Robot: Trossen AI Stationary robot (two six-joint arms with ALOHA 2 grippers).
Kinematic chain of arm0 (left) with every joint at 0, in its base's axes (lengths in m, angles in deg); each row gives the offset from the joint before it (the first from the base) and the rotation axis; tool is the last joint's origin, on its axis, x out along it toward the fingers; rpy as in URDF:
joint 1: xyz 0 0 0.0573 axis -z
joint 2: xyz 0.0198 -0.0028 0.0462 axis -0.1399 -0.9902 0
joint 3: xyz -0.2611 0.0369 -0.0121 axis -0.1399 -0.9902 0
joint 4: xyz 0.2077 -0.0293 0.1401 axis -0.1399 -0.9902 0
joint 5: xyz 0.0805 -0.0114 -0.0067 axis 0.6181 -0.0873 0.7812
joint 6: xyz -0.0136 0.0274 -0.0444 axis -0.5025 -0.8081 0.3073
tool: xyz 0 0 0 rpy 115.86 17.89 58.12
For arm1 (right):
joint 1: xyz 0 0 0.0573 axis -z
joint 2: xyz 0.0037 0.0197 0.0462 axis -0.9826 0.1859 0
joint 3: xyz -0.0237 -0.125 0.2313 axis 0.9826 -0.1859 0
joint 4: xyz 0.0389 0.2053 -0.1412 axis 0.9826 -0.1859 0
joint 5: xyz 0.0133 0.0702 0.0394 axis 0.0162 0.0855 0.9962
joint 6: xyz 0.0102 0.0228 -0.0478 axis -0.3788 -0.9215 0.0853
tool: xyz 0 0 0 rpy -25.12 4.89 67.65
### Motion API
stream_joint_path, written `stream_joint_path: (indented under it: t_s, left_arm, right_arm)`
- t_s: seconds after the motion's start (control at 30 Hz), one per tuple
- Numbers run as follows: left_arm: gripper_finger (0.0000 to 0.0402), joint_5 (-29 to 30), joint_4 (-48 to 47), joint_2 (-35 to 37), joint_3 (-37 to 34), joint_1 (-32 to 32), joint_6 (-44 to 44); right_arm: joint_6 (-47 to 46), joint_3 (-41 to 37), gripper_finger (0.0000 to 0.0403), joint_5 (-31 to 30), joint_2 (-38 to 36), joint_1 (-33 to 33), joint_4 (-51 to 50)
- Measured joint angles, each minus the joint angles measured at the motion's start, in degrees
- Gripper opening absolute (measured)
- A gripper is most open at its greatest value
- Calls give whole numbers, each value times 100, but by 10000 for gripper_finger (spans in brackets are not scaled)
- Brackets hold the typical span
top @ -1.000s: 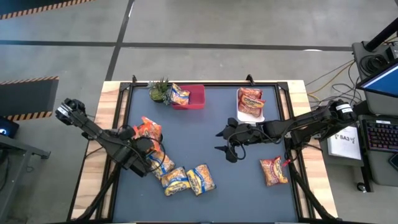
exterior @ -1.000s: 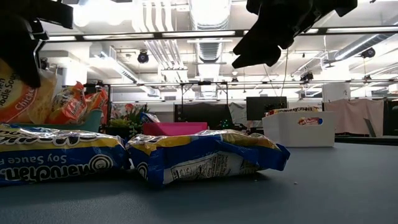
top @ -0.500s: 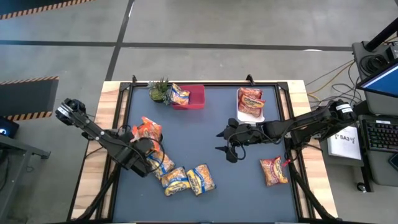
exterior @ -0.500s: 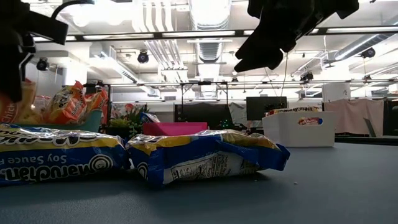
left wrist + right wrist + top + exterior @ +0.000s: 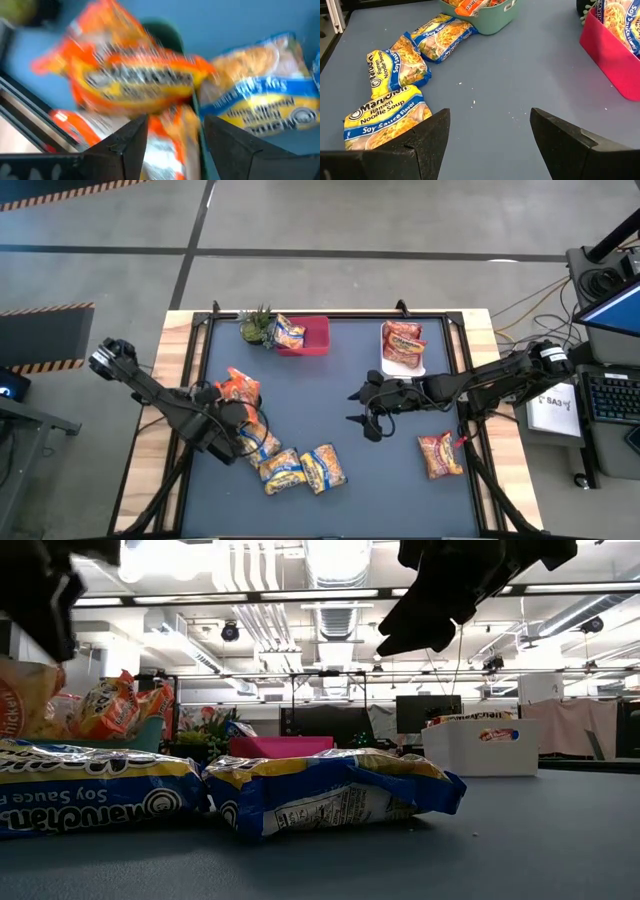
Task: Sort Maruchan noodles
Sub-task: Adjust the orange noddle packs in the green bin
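The Maruchan noodles are sorted by colour. Orange packets (image 5: 238, 387) lie piled in a mint-green bin (image 5: 495, 22) at the table's left. Three yellow-and-blue packets (image 5: 300, 465) lie flat on the mat near the front. Another yellow one (image 5: 290, 332) sits in a red bin (image 5: 314, 337), and red ones (image 5: 402, 343) lie on a white tray. One red packet (image 5: 440, 454) lies at the front right. My left gripper (image 5: 172, 142) is open just above the orange pile. My right gripper (image 5: 358, 408) hovers open over the table's middle.
A small green plant (image 5: 256, 326) stands at the far left beside the red bin. The dark mat (image 5: 330, 390) has free room across its middle and at the near right. The table's wooden frame (image 5: 170, 410) borders the left arm.
My left gripper has opened and let go of an orange packet, which has dropped onto the pile in the mint-green bin. The gripper has then risen a little above it. My right arm has kept still.
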Motion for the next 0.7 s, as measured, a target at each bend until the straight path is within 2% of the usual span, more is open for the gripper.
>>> stream_joint_path:
  t_s: [0.2, 0.47, 0.6, 0.7]
  left_arm:
    - [179, 1105, -208, 226, 166, -44, -522]
    - [164, 2352, -189, 874, -60, -397, -93]
    - [158, 2987, 201, 1200, -430, -387, -556]
    - [154, 3099, 788, 1504, -1026, -386, -773]
  right_arm:
    - [4, 0, 265, 0, 0, 0, 13]
    - [94, 0, 265, -1, 0, 0, 15]
    - [190, -4, 265, -1, 0, 0, 17]
    - [215, -47, 265, -1, 0, 0, 39]
